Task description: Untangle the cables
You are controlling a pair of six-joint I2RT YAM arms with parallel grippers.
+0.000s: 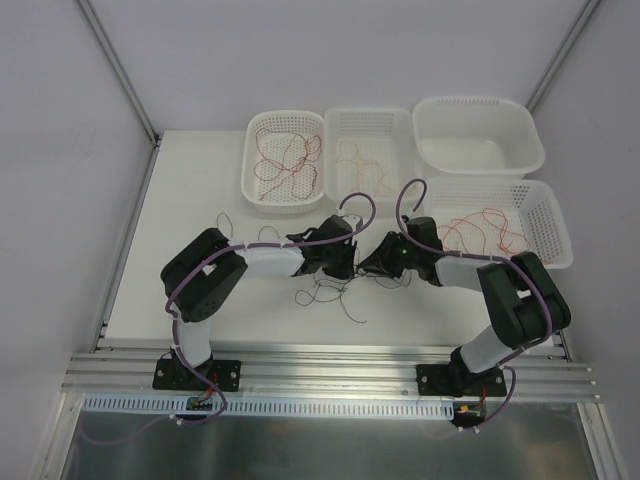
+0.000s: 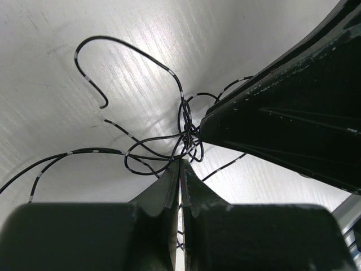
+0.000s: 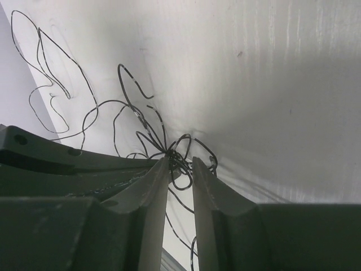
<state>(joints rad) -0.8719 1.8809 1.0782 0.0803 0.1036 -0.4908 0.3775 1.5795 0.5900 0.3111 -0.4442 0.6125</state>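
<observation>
The cables on the table are a knotted clump of thin black wires [image 1: 326,292], with loose loops trailing toward the near edge. In the left wrist view the knot [image 2: 189,133] sits right at the tips of my left gripper [image 2: 181,165], which is shut with a black strand pinched between its fingers. My right gripper [image 3: 180,161] faces it from the other side. Its jaws stand a narrow gap apart, with the knot [image 3: 184,150] and a few strands lying between the tips. From above, both grippers [image 1: 345,262] [image 1: 376,264] meet nose to nose mid-table.
Four white baskets line the back of the table. The left one [image 1: 283,116] holds red wires and the middle one [image 1: 368,112] orange wires. The large tub [image 1: 478,150] looks empty, and the right basket [image 1: 560,236] holds red-orange wires. An aluminium rail [image 1: 330,372] runs along the near edge.
</observation>
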